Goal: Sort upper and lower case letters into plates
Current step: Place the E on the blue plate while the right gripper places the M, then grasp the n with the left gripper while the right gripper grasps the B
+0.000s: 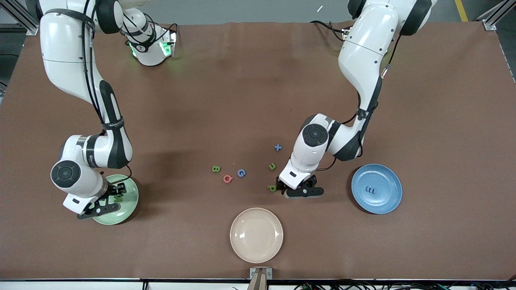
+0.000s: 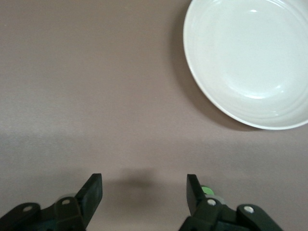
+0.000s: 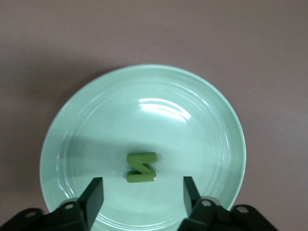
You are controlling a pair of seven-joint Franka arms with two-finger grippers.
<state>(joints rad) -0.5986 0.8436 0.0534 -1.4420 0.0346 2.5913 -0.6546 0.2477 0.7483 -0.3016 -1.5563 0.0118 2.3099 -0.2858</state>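
right wrist: green letter (image 3: 141, 167) in green plate (image 3: 86, 125) | front: hidden

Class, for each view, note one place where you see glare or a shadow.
Front view: arm shadows darken the table. Left wrist view: bright glare on the cream plate. Right wrist view: glare streak on the green plate; the green letter casts a faint shadow.

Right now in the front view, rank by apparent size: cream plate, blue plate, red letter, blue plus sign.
1. Cream plate and blue plate: look alike, cream marginally bigger but nearer the camera, so no ranking.
2. Red letter.
3. Blue plus sign, slightly smaller.
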